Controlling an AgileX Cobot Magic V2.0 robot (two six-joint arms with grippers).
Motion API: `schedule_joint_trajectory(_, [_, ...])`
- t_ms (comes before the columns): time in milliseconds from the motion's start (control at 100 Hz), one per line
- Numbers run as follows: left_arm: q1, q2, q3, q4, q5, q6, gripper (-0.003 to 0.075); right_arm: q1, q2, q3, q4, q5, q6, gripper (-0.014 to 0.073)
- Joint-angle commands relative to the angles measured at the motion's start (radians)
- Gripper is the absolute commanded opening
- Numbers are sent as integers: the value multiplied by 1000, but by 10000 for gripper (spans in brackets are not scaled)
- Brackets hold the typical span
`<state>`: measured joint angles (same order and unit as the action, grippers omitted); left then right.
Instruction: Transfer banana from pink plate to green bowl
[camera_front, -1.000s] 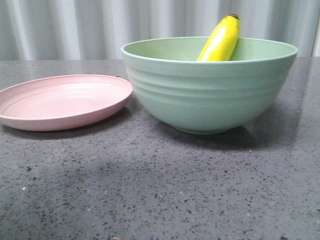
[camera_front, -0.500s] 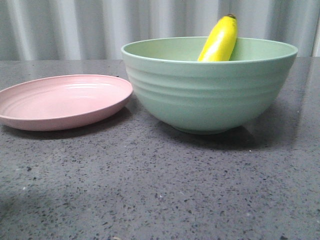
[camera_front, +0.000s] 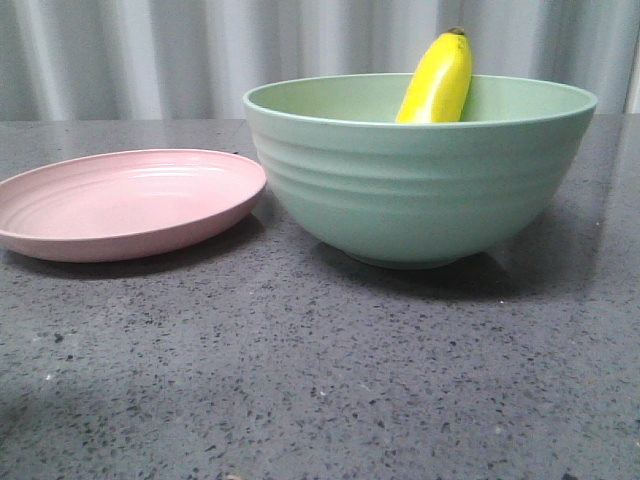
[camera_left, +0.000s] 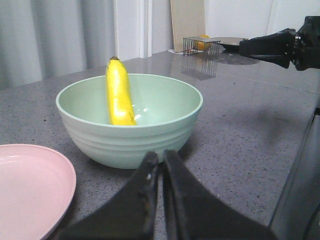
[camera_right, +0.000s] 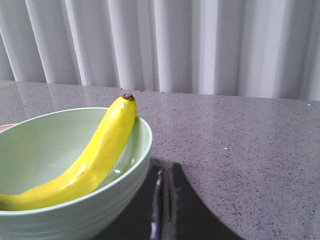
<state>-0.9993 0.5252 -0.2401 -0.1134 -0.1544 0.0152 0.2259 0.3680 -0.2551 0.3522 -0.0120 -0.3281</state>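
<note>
A dark grey speckled stone-look tabletop (camera_front: 320, 380) fills the front view, backed by pale pleated curtains (camera_front: 130, 55) that run across the whole far side. In the left wrist view a small wire rack (camera_left: 201, 45) stands far off on the surface with something yellow in it, too small to make out, beside a tan upright board (camera_left: 188, 22) against the wall; the black right arm (camera_left: 280, 46) reaches in at about 2 o'clock in that picture.

The smooth, glossy bright yellow curved banana (camera_front: 437, 80) lies inside the large deep pale mint-green ridged bowl (camera_front: 420, 185). It leans against the bowl's far inner wall, its small dark tip poking above the rim at about 1 o'clock of the bowl in the front view. The right wrist view shows its long curve running down the inner wall to the bottom, with faint brownish flecks along the skin (camera_right: 90, 162). Its other end is cut off at the edge of the picture.

The shallow round pale pink matte plate (camera_front: 125, 205) sits at 9 o'clock of the bowl, its rim just beside the bowl's wall; touching or not, I cannot tell.

The left gripper (camera_left: 161, 172) hangs short of the bowl, its black fingers pressed together on nothing. The right gripper (camera_right: 165, 192) is likewise closed and empty, next to the bowl's outer wall.
</note>
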Motion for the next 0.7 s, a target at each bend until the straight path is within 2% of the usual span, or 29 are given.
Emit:
schedule_joint_trajectory(0, [-4,10,-18,-7,-88,-2,-20,0,3,-24,-11,-77,-12,-71])
schedule_joint_trajectory(190, [2,10,54,-7,-99,-2,-20,0,3,-24,-11,-77,-12,-71])
schedule_joint_trajectory(350, [67,-25,128,-7,-142,-2,-20,0,3,-24,-11,-77,-12,-71])
schedule_joint_trajectory(490, [176,-63,158,-7,-147,-2,-20,0,3,-24,-11,-77,-12,-71])
schedule_joint_trajectory(690, [384,-132,202,-7,-145,-2,-20,0,3,-24,-11,-77,-12,-71])
